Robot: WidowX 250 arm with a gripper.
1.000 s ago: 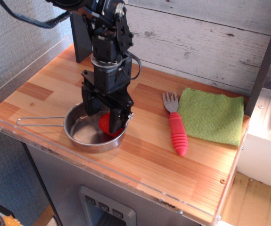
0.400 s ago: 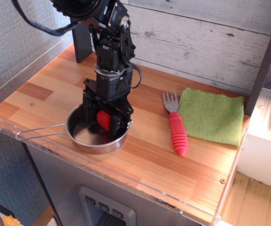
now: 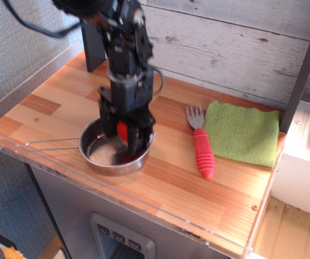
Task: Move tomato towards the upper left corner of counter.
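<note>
Red and glossy, the tomato [image 3: 122,130] sits clamped between the jaws of the gripper [image 3: 124,135], just above the metal pan [image 3: 111,155] near the front left of the counter [image 3: 171,178]. A fork [image 3: 201,144] lies beside a green cloth [image 3: 242,133].

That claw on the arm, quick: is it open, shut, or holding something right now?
Gripper: shut on the tomato, holding it over the pan.
</note>
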